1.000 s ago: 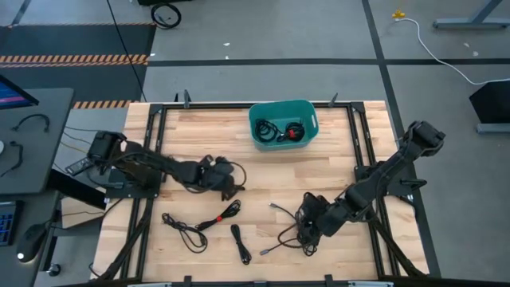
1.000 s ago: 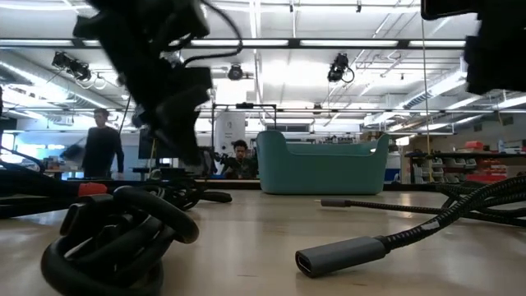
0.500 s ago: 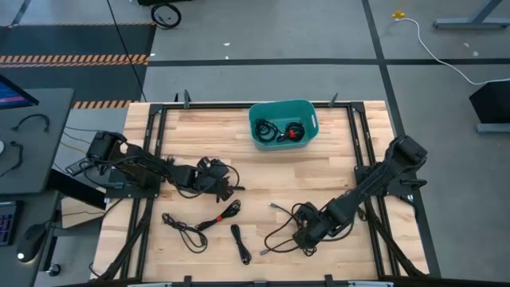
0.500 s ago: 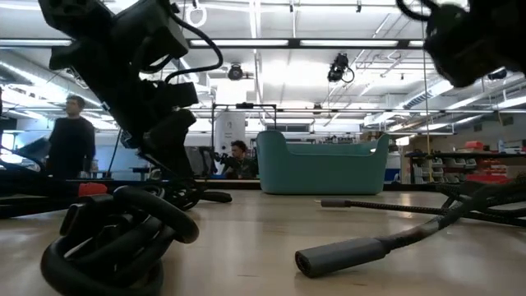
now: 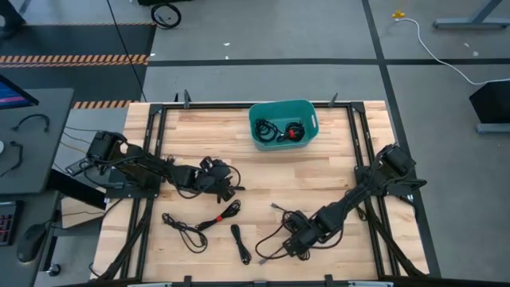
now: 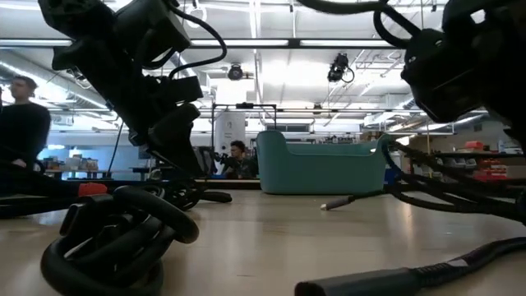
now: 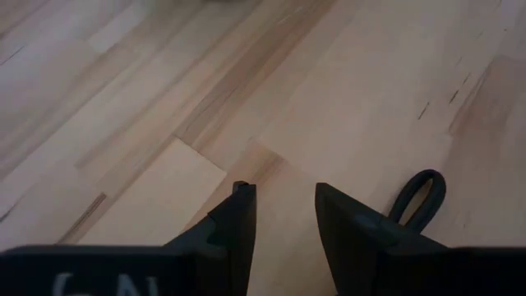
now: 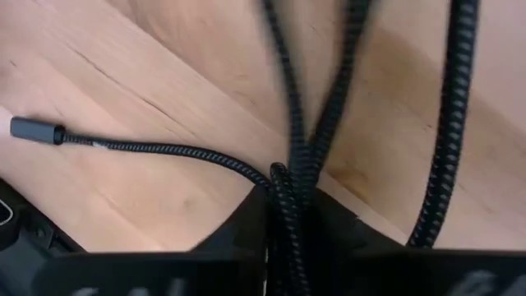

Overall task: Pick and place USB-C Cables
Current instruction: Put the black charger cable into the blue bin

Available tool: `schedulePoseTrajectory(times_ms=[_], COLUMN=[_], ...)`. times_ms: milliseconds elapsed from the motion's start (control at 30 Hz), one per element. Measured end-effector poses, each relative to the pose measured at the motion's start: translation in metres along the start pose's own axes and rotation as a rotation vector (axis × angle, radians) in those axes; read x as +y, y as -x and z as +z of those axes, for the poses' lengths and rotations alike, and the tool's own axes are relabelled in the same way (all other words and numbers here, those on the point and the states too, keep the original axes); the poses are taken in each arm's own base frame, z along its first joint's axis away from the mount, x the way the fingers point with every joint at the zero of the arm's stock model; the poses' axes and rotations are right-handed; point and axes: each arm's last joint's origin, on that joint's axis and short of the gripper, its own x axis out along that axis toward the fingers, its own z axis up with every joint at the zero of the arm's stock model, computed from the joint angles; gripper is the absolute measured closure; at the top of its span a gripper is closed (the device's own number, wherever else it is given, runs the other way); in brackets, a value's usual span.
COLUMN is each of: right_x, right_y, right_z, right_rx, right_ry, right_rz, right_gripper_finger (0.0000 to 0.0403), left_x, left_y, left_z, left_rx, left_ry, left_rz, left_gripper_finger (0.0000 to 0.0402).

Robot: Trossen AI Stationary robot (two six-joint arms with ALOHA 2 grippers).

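Several thin black USB-C cables are here. Some lie in the teal bin (image 5: 283, 123), one of them with a red tie. On the table lie a loose one with a red tie (image 5: 201, 224) and a short bundled one (image 5: 240, 242). My right gripper (image 5: 296, 239) is shut on another loose cable (image 5: 275, 231) near the table's near edge. My left gripper (image 5: 219, 182) is open, low over bare wood left of centre; a cable loop (image 7: 419, 193) lies just beside it. My right gripper pinches a few strands of the loose cable (image 8: 289, 185) between its two fingers, coming from above. The strands run along the fingers. Part of the cable hangs below the gripper (image 6: 427, 193), and its plug ends (image 8: 33, 130) lie on the wood.
The teal bin stands at the middle of the far edge. Black frame rails (image 5: 364, 151) run along the table's left and right sides. People show in the room beyond the table (image 6: 25, 123). Bare wood lies between the bin and the two grippers.
My right gripper has come down and closed on the cable. My left gripper has stayed about where it was.
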Motion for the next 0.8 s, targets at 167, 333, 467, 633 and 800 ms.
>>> schedulePoseTrajectory(times_ms=[167, 333, 467, 633, 800], right_x=[-0.005, -0.014, -0.025, -0.047, -0.078], right_y=[0.017, 0.053, 0.087, 0.140, 0.188], right_z=[0.001, 0.008, 0.021, 0.056, 0.107], right_rx=[-0.035, -0.099, -0.196, -0.369, -0.619], right_ry=[0.036, 0.055, 0.074, 0.078, 0.091], right_rz=[-0.011, -0.047, -0.071, -0.076, -0.142], right_gripper_finger=[0.0350, 0.0350, 0.0350, 0.0350, 0.0350], left_x=[0.000, 0.000, 0.000, -0.001, 0.000], left_y=[0.000, 0.000, 0.000, 0.000, 0.000], left_z=[0.000, 0.000, 0.000, 0.000, 0.001], left_rx=[0.004, 0.004, 0.004, 0.002, -0.003], left_ry=[0.000, 0.008, 0.008, 0.010, 0.016], left_rz=[-0.006, -0.006, -0.007, -0.008, -0.009], left_gripper_finger=[0.0269, 0.0269, 0.0269, 0.0269, 0.0269])
